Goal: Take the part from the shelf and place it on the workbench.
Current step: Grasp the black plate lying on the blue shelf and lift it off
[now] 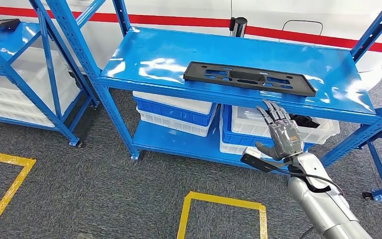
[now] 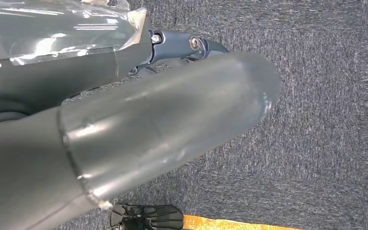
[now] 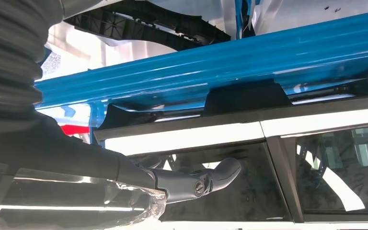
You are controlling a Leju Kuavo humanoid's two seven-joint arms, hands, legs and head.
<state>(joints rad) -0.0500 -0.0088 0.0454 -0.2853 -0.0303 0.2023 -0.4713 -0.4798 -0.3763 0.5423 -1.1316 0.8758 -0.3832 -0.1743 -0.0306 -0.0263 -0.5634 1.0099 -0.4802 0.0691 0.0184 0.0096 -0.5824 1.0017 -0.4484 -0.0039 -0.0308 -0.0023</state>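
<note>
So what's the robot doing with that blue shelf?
The robot is reaching its right hand up toward a long black part lying flat on the top board of the blue shelf. The hand is open, holds nothing, and sits just below the shelf's front edge, not touching the part yet. White and blue bins sit on the lower level. The left hand hangs over the grey carpet.

glossy blue metal shelf (image 1: 159, 59), matt blk plastic part (image 1: 248, 78)
</note>
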